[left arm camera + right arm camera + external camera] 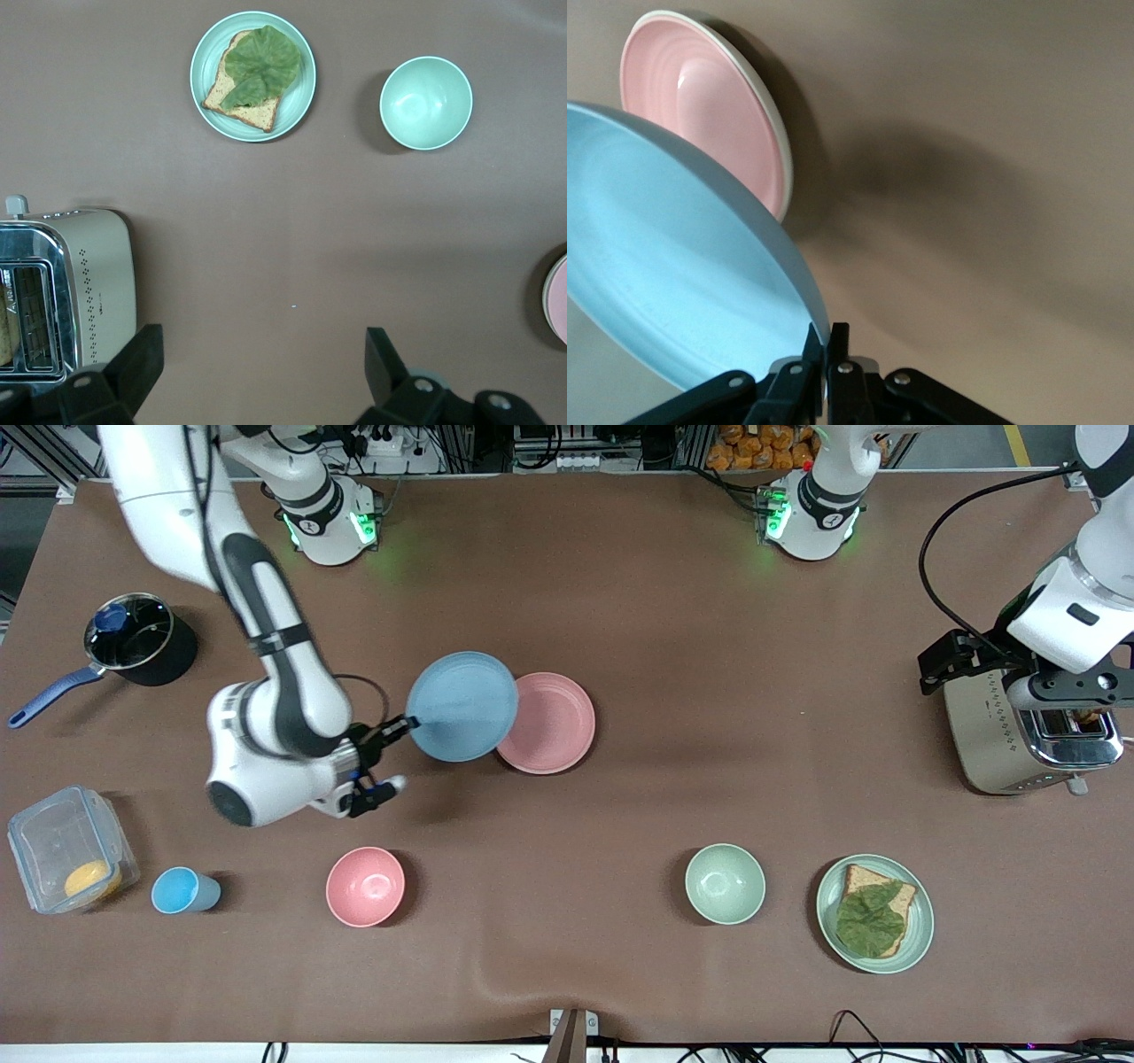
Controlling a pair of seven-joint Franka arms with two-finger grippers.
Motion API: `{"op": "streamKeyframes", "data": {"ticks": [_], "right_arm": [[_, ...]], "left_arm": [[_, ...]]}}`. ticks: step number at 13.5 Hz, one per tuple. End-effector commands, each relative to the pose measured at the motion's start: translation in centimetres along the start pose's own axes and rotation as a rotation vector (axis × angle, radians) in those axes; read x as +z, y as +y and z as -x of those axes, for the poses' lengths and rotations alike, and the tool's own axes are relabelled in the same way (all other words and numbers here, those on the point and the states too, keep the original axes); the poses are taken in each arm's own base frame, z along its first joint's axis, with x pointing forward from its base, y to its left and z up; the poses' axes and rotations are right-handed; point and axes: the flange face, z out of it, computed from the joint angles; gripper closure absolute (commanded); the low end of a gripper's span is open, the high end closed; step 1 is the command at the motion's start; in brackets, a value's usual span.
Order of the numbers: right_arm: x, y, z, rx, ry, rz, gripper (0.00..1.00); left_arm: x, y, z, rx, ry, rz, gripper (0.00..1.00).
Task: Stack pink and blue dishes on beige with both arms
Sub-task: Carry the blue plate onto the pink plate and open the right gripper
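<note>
Robotics lab: two arm bases bolted to brown-covered table, cables, alu framing.

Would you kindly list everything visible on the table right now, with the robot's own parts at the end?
blue plate: one, light blue, held up by its rim, partly over the pink plate.
pink plate: one, pale pink, mid-table, lying on a beige plate whose rim alone shows.
pink bowl: one, nearer the camera than the plates.
blue cup: one, beside the pink bowl.
clear container: one, holding something orange, at the right arm's end.
saucepan: one, black, blue handle.
green bowl: one, pale green.
green plate: one, with bread and a leaf.
toaster: one, cream and chrome.
right tool: shut on the blue plate.
left tool: open, waiting over the toaster.
</note>
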Motion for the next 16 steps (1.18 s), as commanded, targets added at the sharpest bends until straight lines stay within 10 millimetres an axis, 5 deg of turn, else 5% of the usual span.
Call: {"op": "streamKeyframes", "data": {"ticks": [1,4,6,7,8,9,12,16], "right_arm": [[3.8,-4.1,-0.7,0.026,0.067,0.063,1.00],[7.3,-6.9,-1.8,0.043,0.096,0.113,1.00],[7.5,-7.3,-1.9,0.056,0.113,0.119,1.00],[7.4,-7.4,-2.0,0.054,0.122,0.122,0.87],[7.3,-7.2,-2.1,0.056,0.130,0.123,0.32],[7.0,-7.3,-2.3,0.053,0.150,0.128,0.00],[2.9,-7.0,-2.0,0.059,0.205,0.135,0.00],[-7.2,-6.3,1.2,0.067,0.229,0.216,0.00]], "left_arm": [[-0.4,0.1,0.1,0.000,0.003,-0.018,0.00],[-0.4,0.2,0.1,0.002,0.003,-0.018,0.00],[-0.4,0.1,0.1,0.000,0.001,-0.018,0.00],[-0.4,0.1,0.1,0.000,0.001,-0.017,0.00],[-0.6,-0.1,0.1,0.000,0.005,-0.018,0.00],[-0.7,-0.2,0.1,-0.001,0.007,-0.018,0.00],[-1.3,-0.7,0.4,0.001,0.017,-0.018,0.00],[-2.4,-0.5,0.4,0.004,0.023,-0.015,0.00]]}}
